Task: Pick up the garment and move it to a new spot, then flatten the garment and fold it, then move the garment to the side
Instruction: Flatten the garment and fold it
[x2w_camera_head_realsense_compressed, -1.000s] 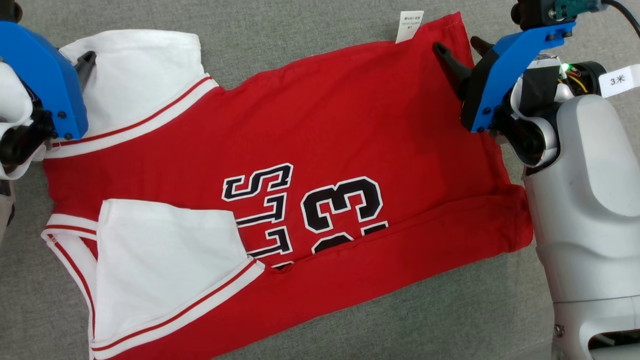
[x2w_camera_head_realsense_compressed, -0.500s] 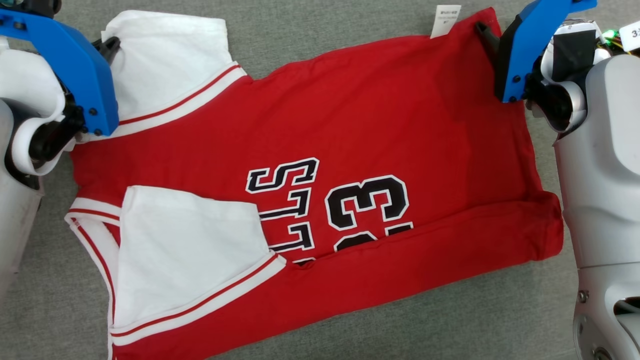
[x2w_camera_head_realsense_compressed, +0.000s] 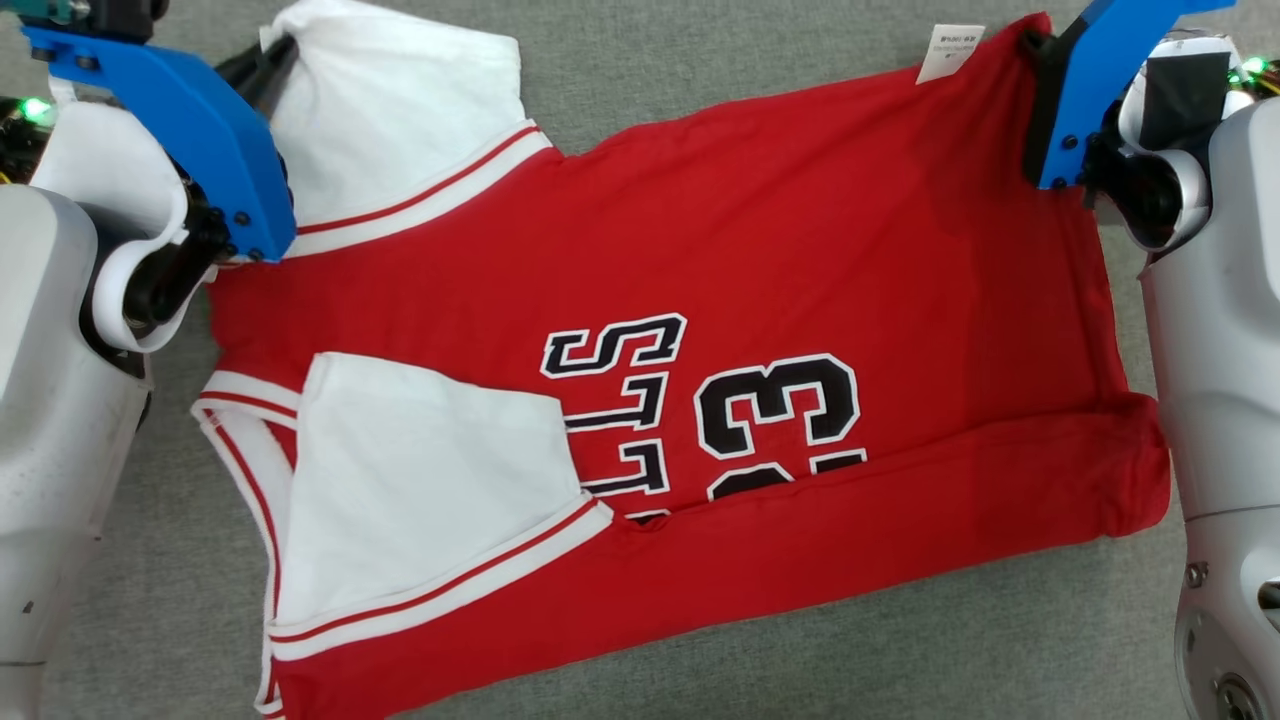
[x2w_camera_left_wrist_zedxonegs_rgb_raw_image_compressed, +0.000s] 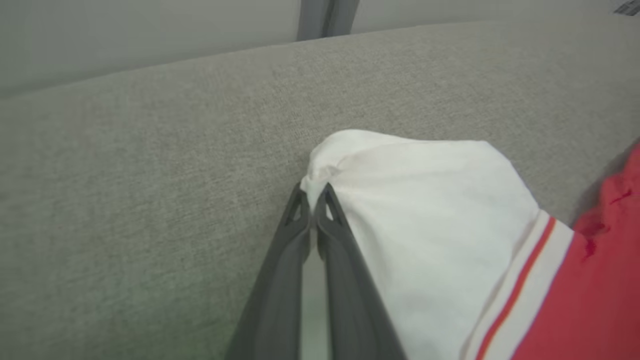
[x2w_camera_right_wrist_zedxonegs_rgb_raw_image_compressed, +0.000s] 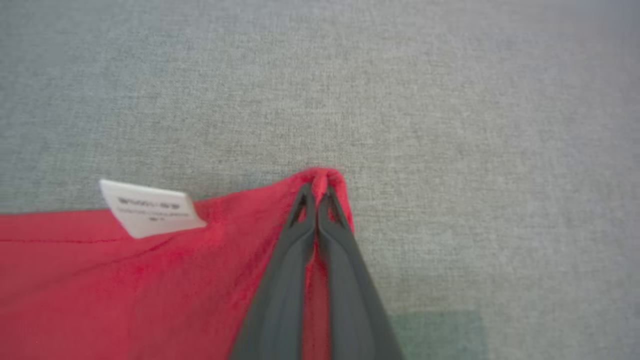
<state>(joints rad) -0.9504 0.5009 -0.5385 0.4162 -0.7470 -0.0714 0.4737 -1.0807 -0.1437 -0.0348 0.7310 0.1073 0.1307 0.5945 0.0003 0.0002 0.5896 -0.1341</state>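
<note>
Fold step. The jersey (x2w_camera_head_realsense_compressed: 760, 250) lies flat on the grey bench (x2w_camera_head_realsense_compressed: 700, 60). Your left claw (x2w_camera_left_wrist_zedxonegs_rgb_raw_image_compressed: 314, 192) pinches its far-left white sleeve (x2w_camera_left_wrist_zedxonegs_rgb_raw_image_compressed: 425, 200), and your right claw (x2w_camera_right_wrist_zedxonegs_rgb_raw_image_compressed: 316, 192) pinches its far-right red corner. Next, you'd draw both nearward evenly.

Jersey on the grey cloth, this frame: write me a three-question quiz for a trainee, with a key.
1. True or false: the right gripper is shut on a far corner of the red jersey.
2. What does the left gripper pinch? A) the white sleeve; B) the paper label; C) the red hem.
3. Fill in: the jersey's near long edge is ___ over part of the black lettering.

Key: 1 true; 2 A; 3 folded.
</note>
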